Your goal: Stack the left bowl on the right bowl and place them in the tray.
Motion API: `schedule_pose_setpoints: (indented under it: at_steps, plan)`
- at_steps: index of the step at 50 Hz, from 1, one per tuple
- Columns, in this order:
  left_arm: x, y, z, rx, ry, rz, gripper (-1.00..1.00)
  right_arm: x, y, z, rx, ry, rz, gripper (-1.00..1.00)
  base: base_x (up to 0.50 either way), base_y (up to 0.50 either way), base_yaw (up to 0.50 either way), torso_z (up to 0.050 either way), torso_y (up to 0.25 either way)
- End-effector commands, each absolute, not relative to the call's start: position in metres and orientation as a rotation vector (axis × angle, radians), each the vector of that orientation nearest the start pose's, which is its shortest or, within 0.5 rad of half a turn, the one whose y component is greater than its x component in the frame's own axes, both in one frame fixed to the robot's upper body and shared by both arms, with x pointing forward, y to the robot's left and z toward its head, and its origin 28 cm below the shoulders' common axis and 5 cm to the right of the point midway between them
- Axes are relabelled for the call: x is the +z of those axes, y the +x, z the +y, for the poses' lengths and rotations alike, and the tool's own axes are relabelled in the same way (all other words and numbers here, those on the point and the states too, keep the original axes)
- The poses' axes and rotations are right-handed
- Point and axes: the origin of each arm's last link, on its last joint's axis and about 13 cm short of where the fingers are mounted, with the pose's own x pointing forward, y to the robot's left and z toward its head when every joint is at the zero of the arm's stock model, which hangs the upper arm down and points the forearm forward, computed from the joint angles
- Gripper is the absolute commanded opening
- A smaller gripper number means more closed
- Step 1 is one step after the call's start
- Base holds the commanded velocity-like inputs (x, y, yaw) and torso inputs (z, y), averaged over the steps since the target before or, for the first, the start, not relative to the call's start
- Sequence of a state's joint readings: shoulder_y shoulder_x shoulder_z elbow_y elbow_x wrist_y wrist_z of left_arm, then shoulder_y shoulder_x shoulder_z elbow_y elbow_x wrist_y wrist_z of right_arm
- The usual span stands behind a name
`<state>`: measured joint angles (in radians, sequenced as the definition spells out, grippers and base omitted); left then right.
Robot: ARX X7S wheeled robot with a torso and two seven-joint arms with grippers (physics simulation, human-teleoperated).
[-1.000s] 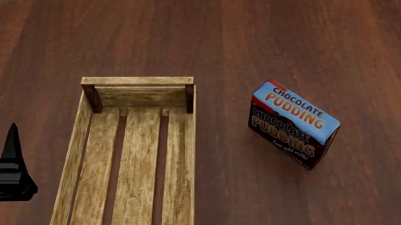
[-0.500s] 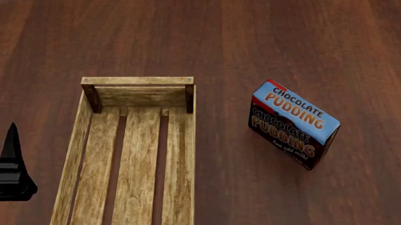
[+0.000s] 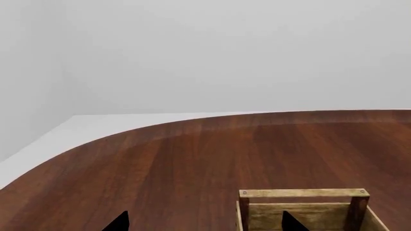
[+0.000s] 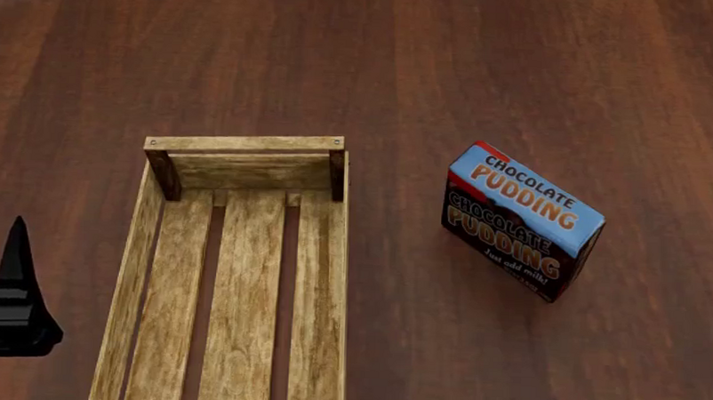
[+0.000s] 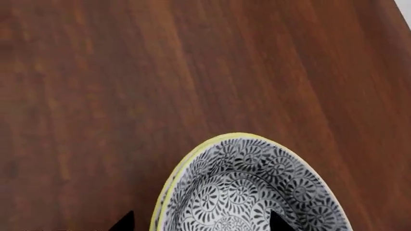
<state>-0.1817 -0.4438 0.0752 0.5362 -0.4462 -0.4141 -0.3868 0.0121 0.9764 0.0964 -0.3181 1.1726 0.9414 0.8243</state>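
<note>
Head view shows the tray (image 4: 237,276) lying on the dark wooden surface (image 4: 480,71), its far end wall well short of the surface's far edge, its slatted bottom bare: nothing is in it. Well apart from its right-hand wall stands a chocolate pudding box (image 4: 519,221), tilted, which is no part of the job. The left tool (image 4: 15,308) shows as a dark tip outside the tray's left wall; in the left wrist view its two tips stand apart with nothing between them, so it is spread and holding nothing. In the right wrist view the right tool (image 5: 200,222) has its tips spread to either side of the left edge of a patterned bowl (image 5: 247,190) with a yellow rim (whether this is one bowl or two already nested I cannot tell; a doubled line at the rim hints at two). The bowl itself holds nothing. The risk, as I judge it, is closing on the curved rim off-centre, which could tip or skid the bowl; a carry toward the tray could also clip its wall.
</note>
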Motion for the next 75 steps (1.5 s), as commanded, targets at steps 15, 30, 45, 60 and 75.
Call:
schedule_pose_setpoints:
  at_steps: [15,30,45,60,75]
  plan:
    - [0.141,0.225,0.251,0.099,0.021,-0.225,1.00,0.122,0.194,-0.248,-0.417,-0.194,0.739,1.00,0.00,0.00,0.00,0.000,0.000]
    - [0.140,0.225,0.251,0.099,0.026,-0.225,1.00,0.118,0.199,-0.251,-0.393,-0.112,0.778,1.00,0.00,0.00,0.00,0.000,0.000]
    - [0.139,0.226,0.250,0.096,0.030,-0.221,1.00,0.117,0.206,-0.256,-0.402,-0.079,0.794,1.00,0.00,0.00,0.00,0.000,0.000]
    - [0.138,0.227,0.249,0.096,0.035,-0.218,1.00,0.114,0.208,-0.261,-0.428,-0.079,0.818,1.00,0.00,0.00,0.00,0.000,0.000]
    - [0.138,0.228,0.251,0.103,0.032,-0.217,1.00,0.100,0.210,-0.265,-0.436,-0.065,0.852,1.00,0.00,0.00,0.00,0.000,0.000]
